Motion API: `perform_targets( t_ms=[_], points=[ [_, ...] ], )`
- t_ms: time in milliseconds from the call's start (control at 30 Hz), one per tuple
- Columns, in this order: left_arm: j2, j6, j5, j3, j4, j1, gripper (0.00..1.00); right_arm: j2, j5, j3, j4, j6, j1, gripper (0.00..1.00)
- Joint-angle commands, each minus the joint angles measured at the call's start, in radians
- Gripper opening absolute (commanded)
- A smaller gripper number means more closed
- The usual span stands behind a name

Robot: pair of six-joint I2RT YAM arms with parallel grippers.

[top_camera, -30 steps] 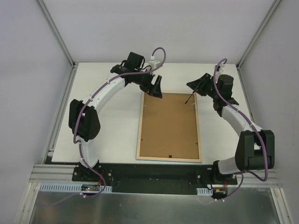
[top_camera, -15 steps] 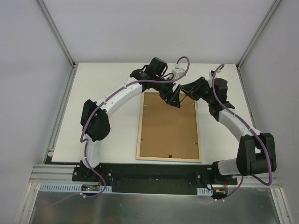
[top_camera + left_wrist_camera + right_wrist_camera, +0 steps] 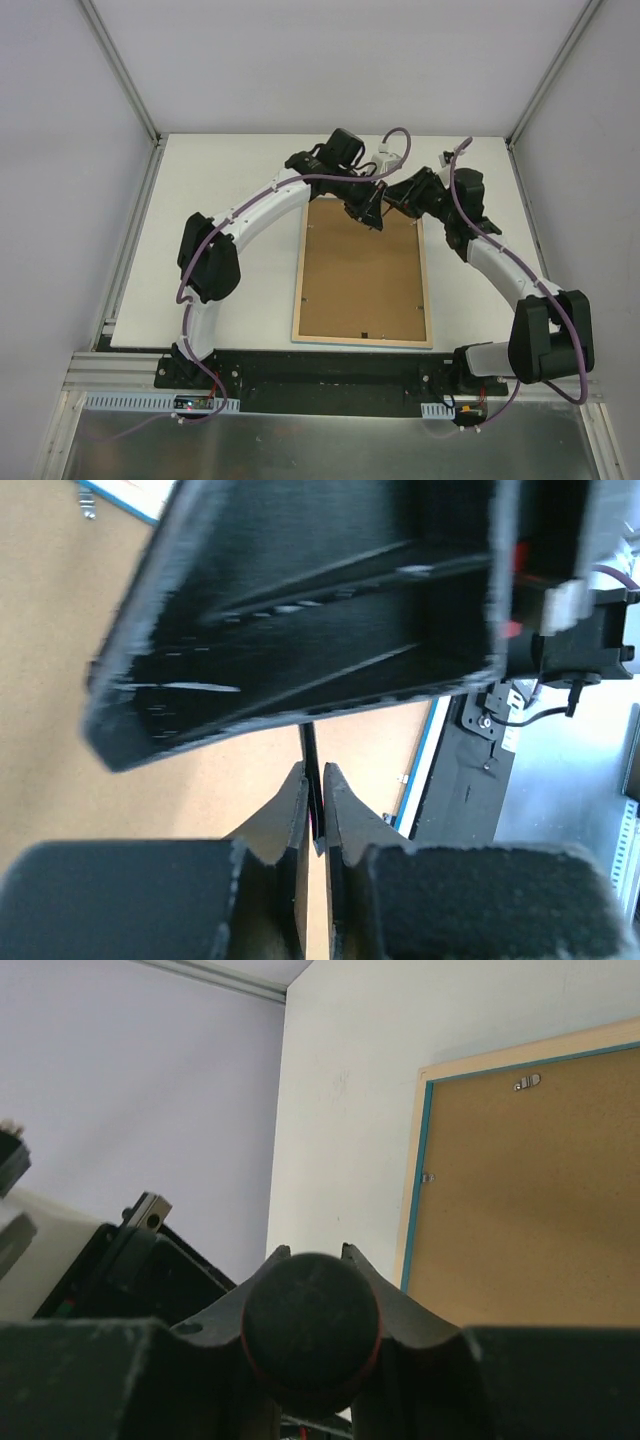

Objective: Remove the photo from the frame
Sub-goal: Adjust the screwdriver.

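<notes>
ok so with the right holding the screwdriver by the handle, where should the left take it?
On the bare shaft, coming in from the side with the jaws across it. The right gripper fills the handle of the screwdriver, so the thin shaft is the only free part. It is narrow, so the grip must close right down. The left gripper is pinched on it like that.
</notes>
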Motion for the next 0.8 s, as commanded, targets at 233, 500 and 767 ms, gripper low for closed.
perform_targets(
  t_ms=[233, 500, 767],
  points=[
    [-0.11, 0.138, 0.014, -0.14, 0.016, -0.009, 0.0, 0.022, -0.335, 0.275, -0.445, -0.398, -0.064, 0.72],
    [-0.149, 0.161, 0.013, -0.188, 0.016, -0.011, 0.0, 0.061, -0.437, 0.306, -0.586, -0.483, -0.05, 0.59],
    [-0.146, 0.175, 0.007, -0.194, 0.016, -0.021, 0.0, 0.033, -0.443, 0.286, -0.626, -0.543, -0.006, 0.42]
  ],
)
